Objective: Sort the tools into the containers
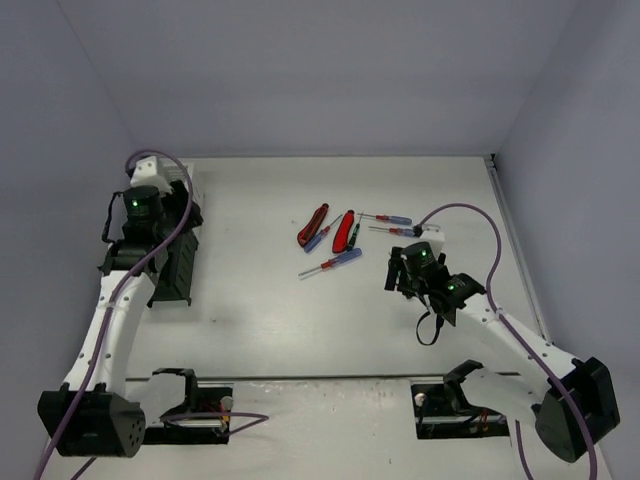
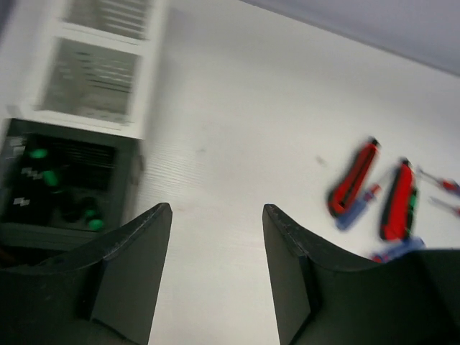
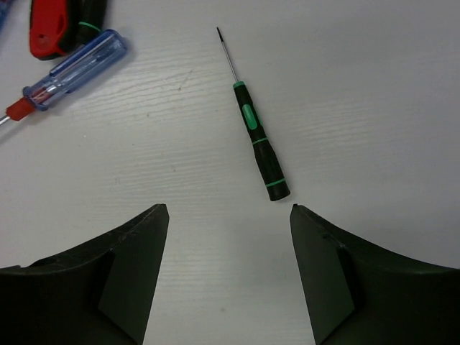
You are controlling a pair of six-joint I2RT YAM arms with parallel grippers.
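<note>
**Both grippers open; loose tools lie right of the black bin**

The left gripper (image 2: pixel 215 215) hangs just right of the black bin (image 2: pixel 129 172), jaws apart with nothing between them. Green-marked handles (image 2: pixel 49 176) stand inside that bin, and a white bin (image 2: pixel 147 93) sits right against its far side. Well to the black bin's right, two red utility knives (image 1: pixel 313 226) and several blue/red screwdrivers (image 1: pixel 335 262) lie on the table (image 1: pixel 250 330). Farther right of the bin, the right gripper (image 3: pixel 230 212) is spread and empty above a black/green screwdriver (image 3: pixel 257 136) lying flat.
</note>
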